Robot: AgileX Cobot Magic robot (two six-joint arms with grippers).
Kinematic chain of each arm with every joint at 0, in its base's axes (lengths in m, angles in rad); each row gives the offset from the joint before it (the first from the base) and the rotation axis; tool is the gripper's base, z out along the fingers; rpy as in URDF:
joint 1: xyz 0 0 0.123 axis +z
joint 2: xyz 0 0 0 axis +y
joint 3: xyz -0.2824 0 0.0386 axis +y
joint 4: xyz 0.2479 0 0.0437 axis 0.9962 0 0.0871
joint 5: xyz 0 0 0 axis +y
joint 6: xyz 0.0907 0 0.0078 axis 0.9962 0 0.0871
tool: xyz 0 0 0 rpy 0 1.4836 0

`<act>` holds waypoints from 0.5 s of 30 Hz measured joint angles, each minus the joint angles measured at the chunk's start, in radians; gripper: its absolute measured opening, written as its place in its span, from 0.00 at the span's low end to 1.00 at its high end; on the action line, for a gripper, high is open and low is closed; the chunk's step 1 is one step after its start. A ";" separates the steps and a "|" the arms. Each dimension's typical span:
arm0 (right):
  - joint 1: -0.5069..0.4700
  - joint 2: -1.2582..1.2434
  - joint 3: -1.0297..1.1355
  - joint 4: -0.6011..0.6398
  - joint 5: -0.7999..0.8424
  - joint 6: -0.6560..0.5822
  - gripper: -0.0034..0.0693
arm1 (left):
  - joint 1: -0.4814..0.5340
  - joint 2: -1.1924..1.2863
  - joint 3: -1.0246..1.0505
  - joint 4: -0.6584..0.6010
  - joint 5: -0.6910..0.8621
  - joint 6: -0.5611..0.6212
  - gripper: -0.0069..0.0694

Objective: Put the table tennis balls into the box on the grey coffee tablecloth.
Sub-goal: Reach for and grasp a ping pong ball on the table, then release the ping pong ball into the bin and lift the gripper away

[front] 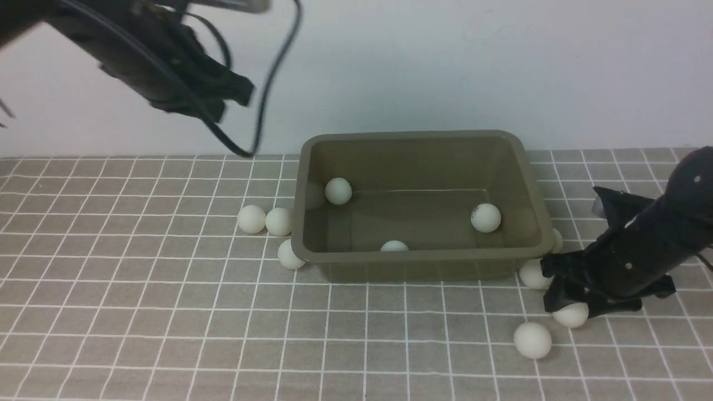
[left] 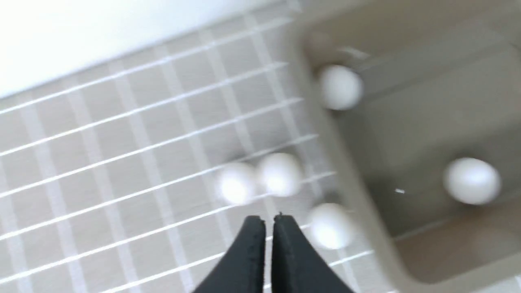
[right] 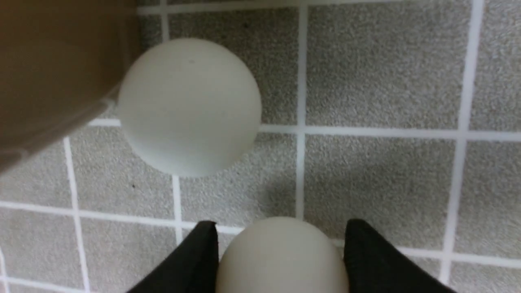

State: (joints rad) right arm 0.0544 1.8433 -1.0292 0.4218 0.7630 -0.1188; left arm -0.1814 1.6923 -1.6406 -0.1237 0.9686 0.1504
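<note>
The olive-brown box (front: 312, 167) stands on the grey coffee tablecloth (front: 139, 323) and holds three table tennis balls (front: 338, 191). Three more balls (front: 278, 221) lie by its left wall, also seen blurred in the left wrist view (left: 280, 174). Others lie at its right end (front: 533, 340). My right gripper (front: 576, 309) is down on the cloth there, its fingers (right: 368, 252) pressed against both sides of one ball (right: 281, 256); a second ball (right: 189, 108) lies just beyond, beside the box corner. My left gripper (front: 237, 94) hangs high at the upper left, shut and empty (left: 269, 219).
A white wall rises behind the cloth. A black cable (front: 267, 89) loops down from the left arm in the air to the left of the box's left rear corner. The right arm (front: 657, 245) slants down over the cloth to the right of the box.
</note>
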 joint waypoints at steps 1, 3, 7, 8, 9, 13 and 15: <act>-0.008 -0.006 -0.004 -0.002 0.016 0.000 0.54 | 0.019 -0.014 0.000 0.000 0.011 -0.001 0.08; -0.032 -0.050 -0.011 -0.008 0.062 -0.001 0.54 | 0.055 -0.040 0.004 0.000 0.050 -0.002 0.08; -0.063 -0.229 -0.012 -0.006 0.124 -0.005 0.54 | 0.120 -0.081 0.068 -0.001 0.094 -0.002 0.08; -0.058 -0.265 -0.015 0.000 0.122 -0.013 0.54 | 0.131 -0.088 0.094 -0.001 0.090 -0.001 0.08; -0.050 -0.296 -0.020 0.009 0.117 -0.025 0.54 | 0.136 -0.091 0.109 -0.001 0.087 -0.001 0.08; 0.037 -0.339 -0.103 0.037 0.074 -0.094 0.54 | 0.141 -0.087 0.213 -0.011 0.031 0.014 0.08; 0.058 -0.325 -0.135 0.038 0.069 -0.098 0.54 | 0.136 -0.079 0.228 -0.019 0.013 0.018 0.08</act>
State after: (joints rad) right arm 0.1127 1.5179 -1.1645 0.4601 0.8324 -0.2171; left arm -0.0456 1.6129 -1.4127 -0.1429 0.9818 0.1687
